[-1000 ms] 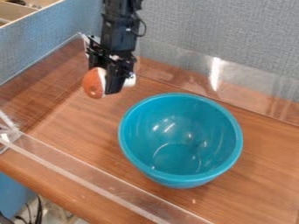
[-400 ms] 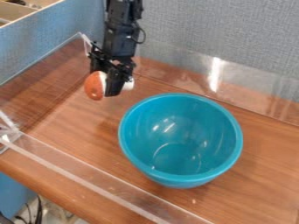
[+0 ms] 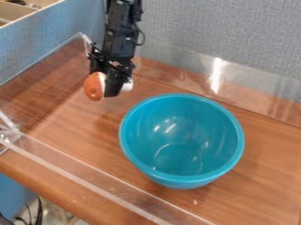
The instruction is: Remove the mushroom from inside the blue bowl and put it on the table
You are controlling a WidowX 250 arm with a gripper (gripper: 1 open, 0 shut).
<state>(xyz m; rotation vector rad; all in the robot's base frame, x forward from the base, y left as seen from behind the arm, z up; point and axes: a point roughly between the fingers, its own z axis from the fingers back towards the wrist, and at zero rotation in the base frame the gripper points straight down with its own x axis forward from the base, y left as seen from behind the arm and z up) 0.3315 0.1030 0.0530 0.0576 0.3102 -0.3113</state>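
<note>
My gripper (image 3: 106, 83) hangs from the black arm at the upper left, pointing steeply down over the table (image 3: 70, 123), and it is shut on the mushroom (image 3: 97, 85). The mushroom's orange-brown cap faces left and its cream stem sits between the fingers, just above the wood to the left of the bowl. I cannot tell whether it touches the tabletop. The blue bowl (image 3: 182, 141) stands at the centre right, round, glossy and with nothing inside it.
Low clear acrylic walls (image 3: 83, 176) run along the front and left edges and along the back right. A grey fabric panel stands behind the table. A beige box edge shows at the top left.
The gripper with the mushroom has barely moved. The bowl has not moved.
</note>
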